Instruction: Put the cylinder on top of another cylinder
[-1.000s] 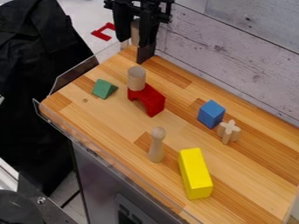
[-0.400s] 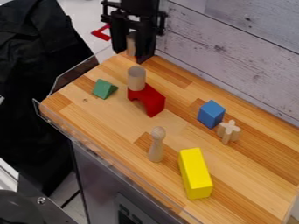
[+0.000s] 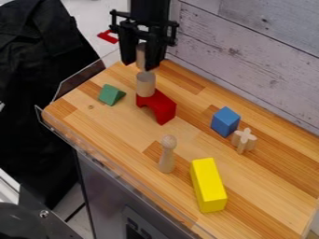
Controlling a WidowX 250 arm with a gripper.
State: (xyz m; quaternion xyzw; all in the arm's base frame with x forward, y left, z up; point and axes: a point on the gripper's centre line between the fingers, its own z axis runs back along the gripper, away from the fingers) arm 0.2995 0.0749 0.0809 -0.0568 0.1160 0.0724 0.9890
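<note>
While One Wooden Cylinder Stands on the Red Block, the Pincer Grips Another Above It

Although the black pincer (image 3: 139, 66) is high up near the far left end of the wooden desk (image 3: 118, 135), its hold is plain: it is closed around a pale wooden cylinder (image 3: 141, 55), one finger on either side. That piece is upright in its grasp. Its lower end lines up in the view with the top of a second, standing cylinder (image 3: 146, 85); whether the two touch cannot be told.

The standing cylinder is upright and appears to rest on the left end of a red arched block (image 3: 163, 108). Near it, toward the left edge, lies a green triangular block (image 3: 111, 95).

Farther right are a blue block (image 3: 225, 122) and, just beside it, a small pale cross-shaped piece (image 3: 244, 140). Nearer the camera, a round-headed wooden peg (image 3: 167, 156) stands upright, with a long yellow block (image 3: 208, 185) lying near it on the right.

A clear guard (image 3: 81, 79) edges the left end, and a wall of whitewashed boards (image 3: 249, 56) rises behind. Beyond the desk's far left corner is a red angular piece (image 3: 107, 37).
</note>
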